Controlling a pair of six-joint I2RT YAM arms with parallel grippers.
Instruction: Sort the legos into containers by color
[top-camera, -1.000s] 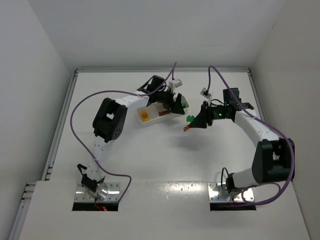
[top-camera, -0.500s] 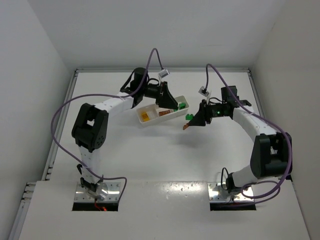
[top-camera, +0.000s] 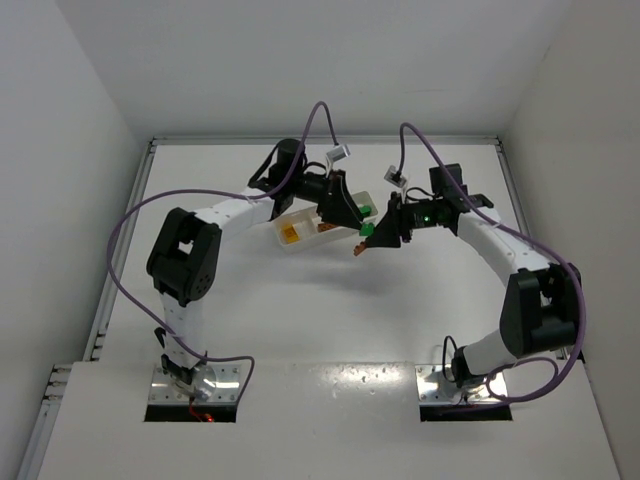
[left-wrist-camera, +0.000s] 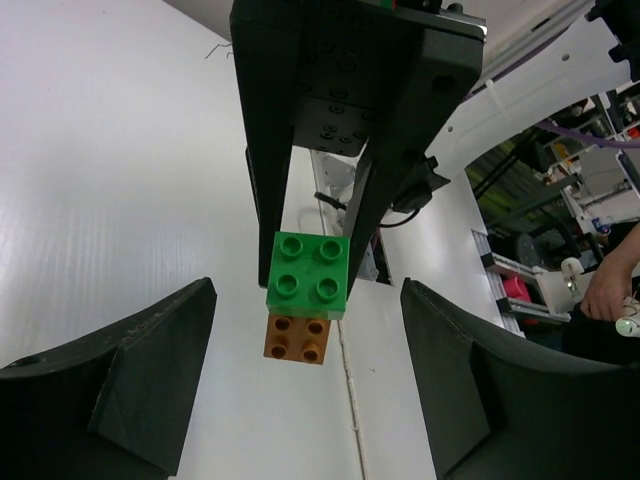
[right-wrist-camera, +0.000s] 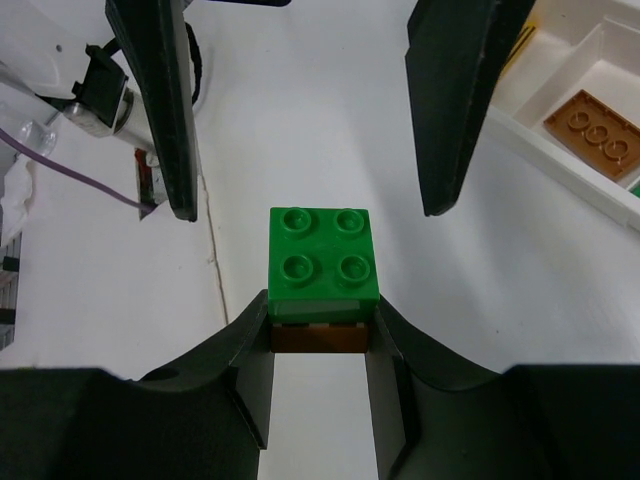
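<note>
My right gripper (right-wrist-camera: 320, 335) is shut on a reddish-brown lego (right-wrist-camera: 318, 338) with a green lego (right-wrist-camera: 323, 262) stacked on it, held in the air. In the top view this stack (top-camera: 366, 233) hangs at the near right end of the white tray (top-camera: 281, 241). My left gripper (left-wrist-camera: 308, 288) faces it head-on, open wide, its fingers (right-wrist-camera: 165, 110) on either side of the green lego (left-wrist-camera: 308, 272) without touching it. The brown lego (left-wrist-camera: 298, 338) shows just below. In the tray lie a yellow lego (top-camera: 291, 234), a flat brown lego (right-wrist-camera: 592, 128) and a green lego (top-camera: 366, 209).
The two arms meet over the middle far part of the white table (top-camera: 300, 310). Purple cables (top-camera: 130, 230) loop beside both arms. White walls close in the table at the left, back and right.
My right gripper has carried the stack left and a little farther back, up to the tray's end. My left arm has swung round, and its gripper now straddles the stack.
</note>
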